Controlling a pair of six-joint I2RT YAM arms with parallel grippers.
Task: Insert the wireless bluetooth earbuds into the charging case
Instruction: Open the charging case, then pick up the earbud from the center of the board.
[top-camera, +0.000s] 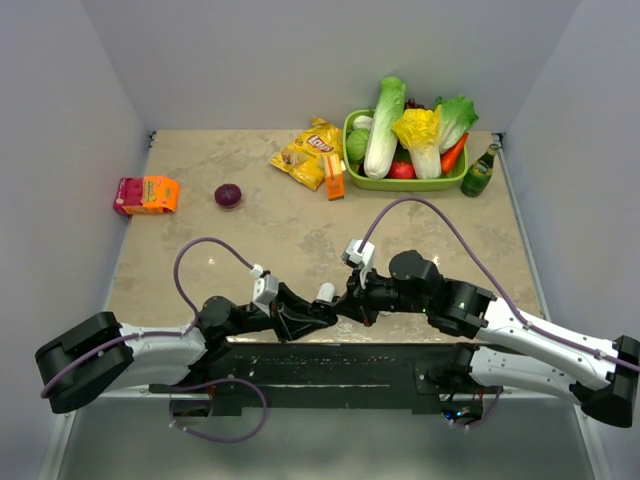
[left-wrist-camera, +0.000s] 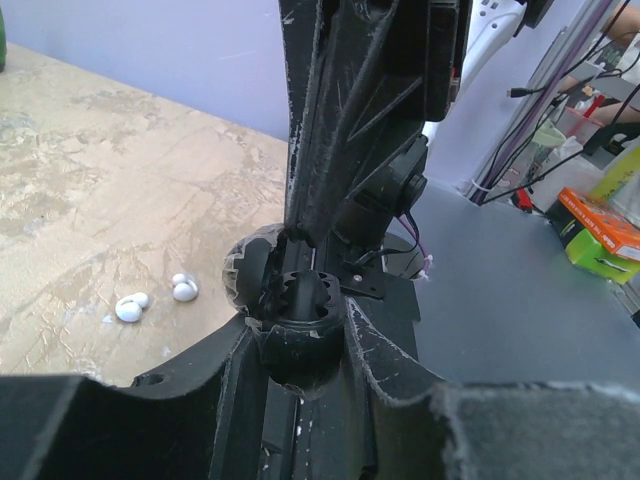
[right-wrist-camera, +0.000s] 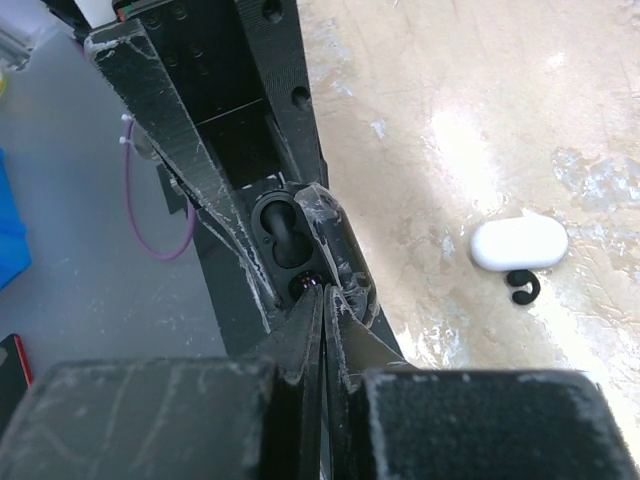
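Note:
My left gripper (top-camera: 322, 314) is shut on an open black charging case (left-wrist-camera: 300, 312), held above the table's near edge. The case also shows in the right wrist view (right-wrist-camera: 285, 235), lid up. My right gripper (right-wrist-camera: 327, 296) is shut, its tips pressed into the case's near cavity, where a small glossy dark thing with pinkish glints sits. I cannot tell whether that is a bud. Two white earbuds (left-wrist-camera: 130, 308) lie on the table to the right. One black earbud (right-wrist-camera: 523, 288) lies beside a closed white charging case (right-wrist-camera: 520, 243), which also shows in the top view (top-camera: 326, 292).
A green basket (top-camera: 352, 172) of vegetables stands at the back right with a green bottle (top-camera: 479, 172) beside it. A chips bag (top-camera: 305, 152), a purple onion (top-camera: 228, 195) and an orange-pink box (top-camera: 146, 195) lie further back. A black rail (top-camera: 330, 365) runs along the near edge.

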